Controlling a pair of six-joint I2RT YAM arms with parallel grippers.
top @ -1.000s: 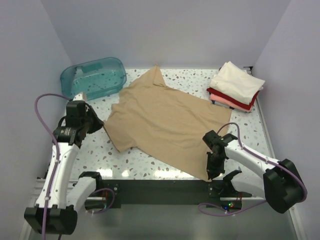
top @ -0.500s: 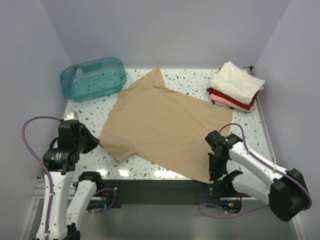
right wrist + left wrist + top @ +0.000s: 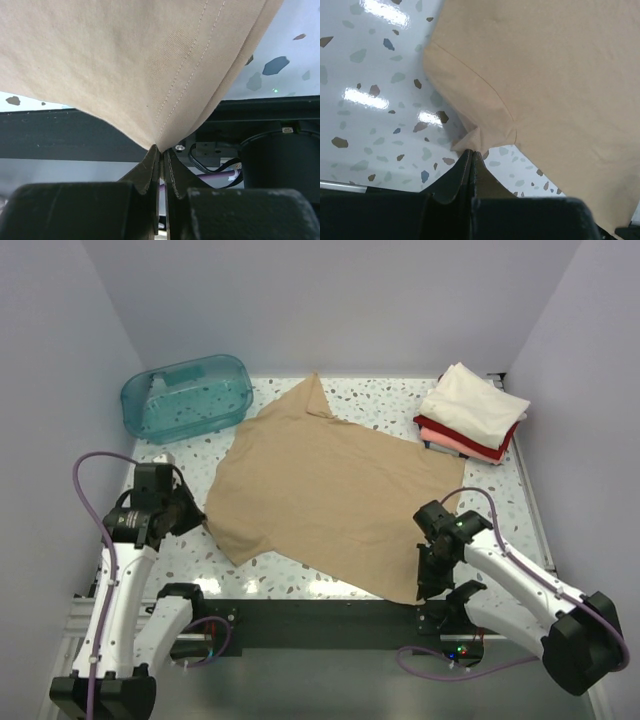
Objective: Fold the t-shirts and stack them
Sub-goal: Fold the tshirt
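The tan t-shirt (image 3: 330,490) lies spread out across the middle of the table. My left gripper (image 3: 200,523) is shut on its left sleeve edge; the left wrist view shows the jaws closed on a pinch of tan cloth (image 3: 475,142). My right gripper (image 3: 428,585) is shut on the shirt's near right hem corner, past the table's front edge; the right wrist view shows the stitched hem (image 3: 165,100) rising from the closed jaws. A stack of folded shirts, cream-white (image 3: 474,405) on top of red (image 3: 432,430) and pink (image 3: 452,445), sits at the back right.
A translucent teal plastic tub (image 3: 186,397) sits upright at the back left. The black base rail (image 3: 320,625) runs along the near edge. Grey walls enclose the table on three sides.
My left gripper swung down and left, then came back up a little, dragging the sleeve edge with it. My right gripper rose slightly, holding the hem corner throughout.
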